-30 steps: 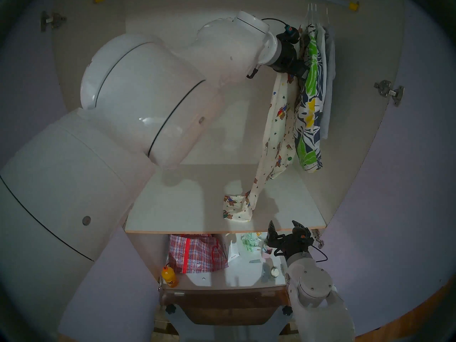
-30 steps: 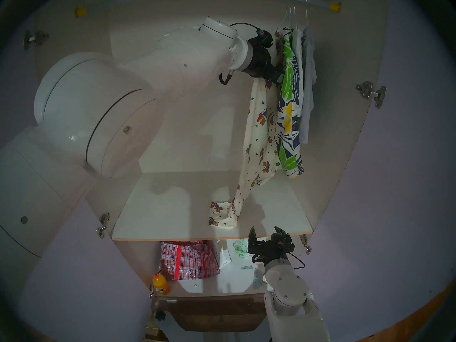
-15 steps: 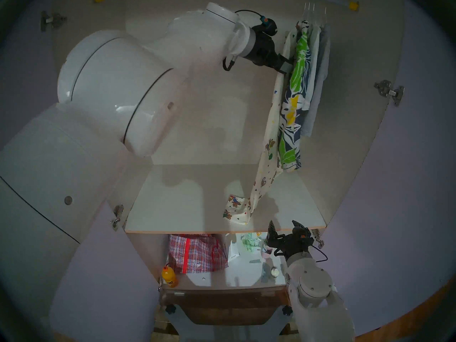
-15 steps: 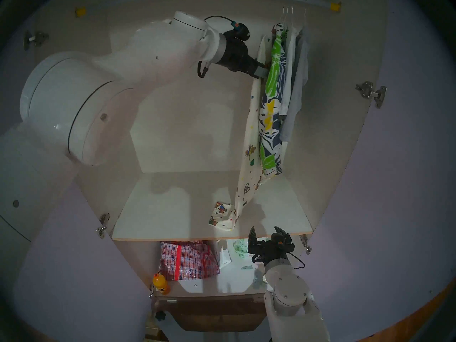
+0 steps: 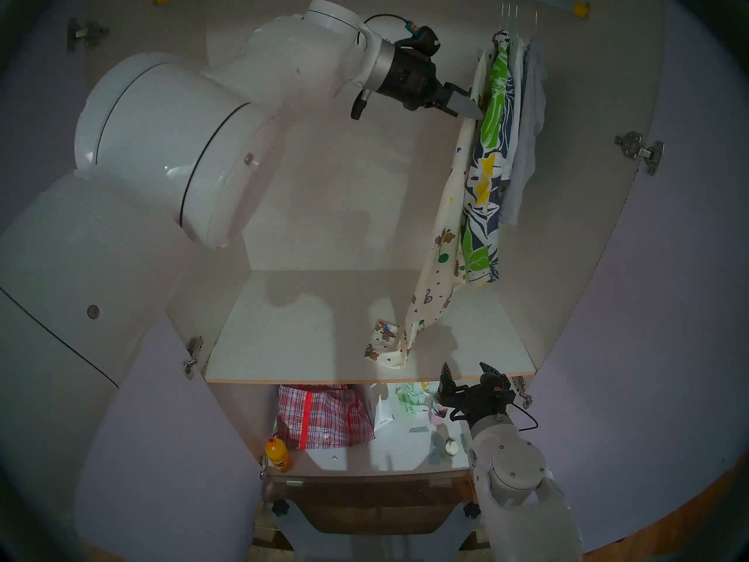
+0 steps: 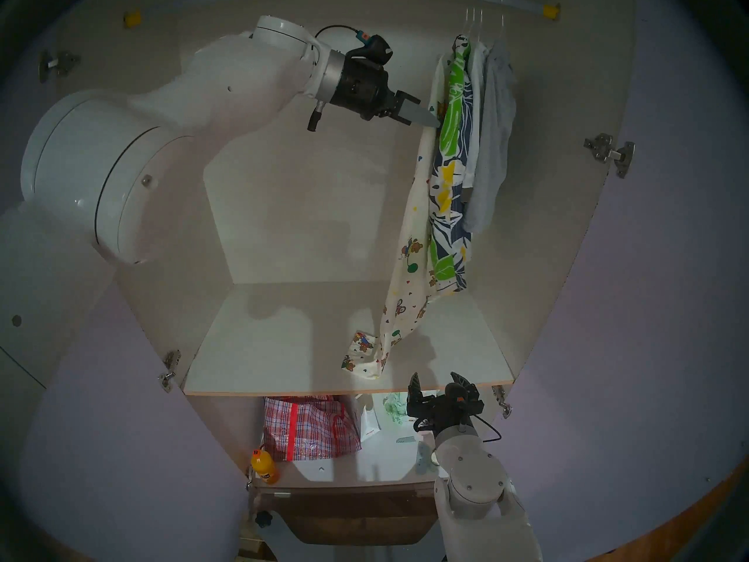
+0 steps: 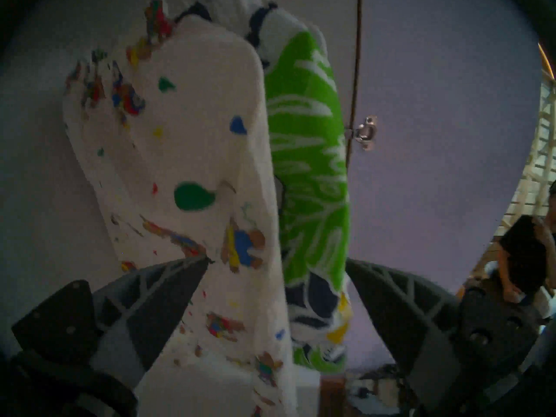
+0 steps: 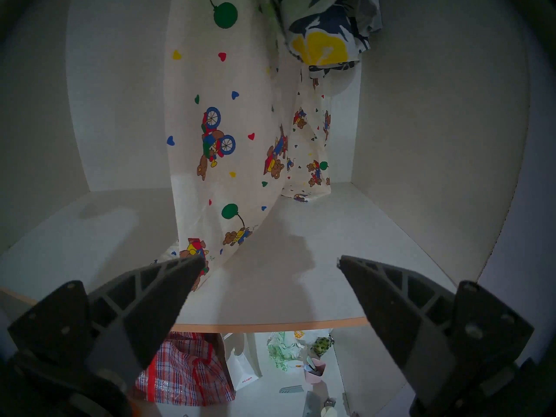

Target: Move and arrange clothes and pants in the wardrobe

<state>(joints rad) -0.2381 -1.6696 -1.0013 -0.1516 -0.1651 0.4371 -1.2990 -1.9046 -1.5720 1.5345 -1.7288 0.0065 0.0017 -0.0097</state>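
Leaf-print pants [image 5: 484, 172] beside teddy-bear pants [image 5: 439, 241]

The white shelf [image 5: 292, 346] bears only the crumpled cuff of the teddy-bear pants [image 5: 387, 346]

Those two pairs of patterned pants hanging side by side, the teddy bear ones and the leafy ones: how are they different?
The teddy bear pants are cream with small bears and hearts; the leaf-print pants carry bold green, navy, yellow and white leaves. The teddy bear pants are longer: their hem lies crumpled on the white shelf, while the leaf-print pants end above it. The teddy bear pants hang nearer the left gripper. Both hang by the wardrobe's right wall.
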